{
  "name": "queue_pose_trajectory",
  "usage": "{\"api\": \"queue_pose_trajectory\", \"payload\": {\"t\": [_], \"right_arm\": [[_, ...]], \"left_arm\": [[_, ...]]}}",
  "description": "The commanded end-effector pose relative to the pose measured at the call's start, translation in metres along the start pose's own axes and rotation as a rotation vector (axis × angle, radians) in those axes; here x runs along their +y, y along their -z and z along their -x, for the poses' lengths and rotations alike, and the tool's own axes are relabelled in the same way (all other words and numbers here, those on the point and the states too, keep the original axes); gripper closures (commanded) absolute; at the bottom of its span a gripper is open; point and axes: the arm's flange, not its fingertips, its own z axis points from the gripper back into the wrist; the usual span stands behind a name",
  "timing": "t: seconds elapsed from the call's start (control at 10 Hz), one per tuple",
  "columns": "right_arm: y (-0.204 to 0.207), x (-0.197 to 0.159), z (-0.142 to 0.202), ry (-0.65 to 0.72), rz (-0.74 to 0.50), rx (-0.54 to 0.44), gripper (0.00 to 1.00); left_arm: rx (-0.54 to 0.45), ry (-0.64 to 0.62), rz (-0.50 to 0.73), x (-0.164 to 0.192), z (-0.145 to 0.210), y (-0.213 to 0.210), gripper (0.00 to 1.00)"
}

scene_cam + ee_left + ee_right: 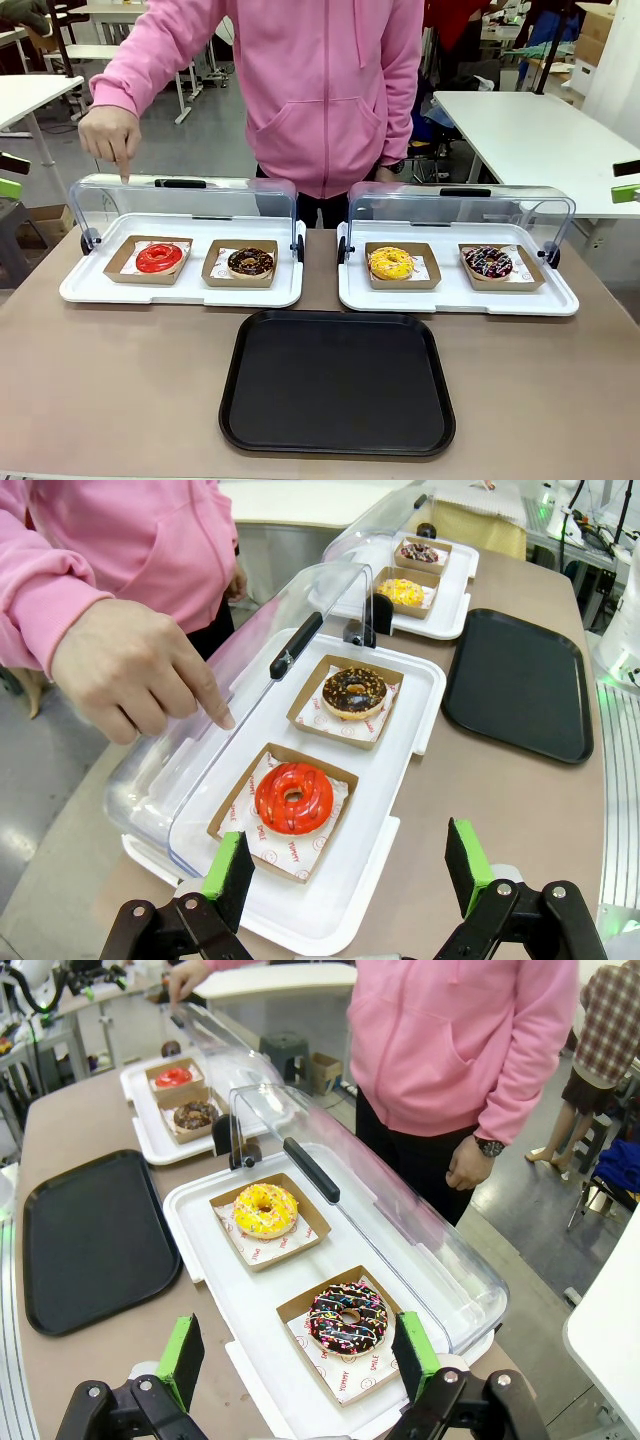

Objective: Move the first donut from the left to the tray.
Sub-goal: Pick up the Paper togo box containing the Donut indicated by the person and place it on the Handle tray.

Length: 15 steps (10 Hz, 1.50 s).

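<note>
1. Awaiting pickup: the donut, red-glazed, sits in its cardboard boat at the left end of the left display tray, first in the row. It is not yet lifted.
2. Destination: the black tray lies bare on the counter, just in front of both display trays. Nothing has been delivered to it.
3. Left pincer: jaws wide and holding nothing. It is high up, off to the left of the left display tray, with the donut well away from its pads and untouched.
4. Right pincer: jaws wide and empty, high up, off to the right of the right display tray.
5. Progress, as judged: every step is left to do, namely reaching in, gripping, carrying across and setting down on the tray.
6. Count of donuts: four, one red, one brown donut, one yellow donut and one sprinkled donut. Each has its own boat.
7. Count of the rest: two display trays, two clear lids raised, one black tray, two pincers.
8. Person's hand: one, with a finger pointing down at the lid behind the donut.
</note>
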Motion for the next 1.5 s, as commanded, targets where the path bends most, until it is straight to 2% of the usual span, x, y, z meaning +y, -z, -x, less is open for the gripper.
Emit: {"api": "queue_pose_trajectory", "payload": {"t": [0.0,1.0,1.1,1.4], "right_arm": [[0.002,-0.001,-0.001,-0.011,0.006,-0.028,0.0],[0.002,-0.001,-0.001,-0.011,0.006,-0.028,0.0],[0.002,-0.001,-0.001,-0.011,0.006,-0.028,0.0],[0.002,-0.001,-0.001,-0.011,0.006,-0.028,0.0]], "left_arm": [[-0.02,0.01,0.002,-0.001,-0.001,0.0,0.0],[-0.02,0.01,0.002,-0.001,-0.001,0.0,0.0],[0.0,0.0,0.0,0.0,0.0,0.0,0.0],[0.226,0.156,0.042,-0.01,-0.036,0.03,0.0]]}}
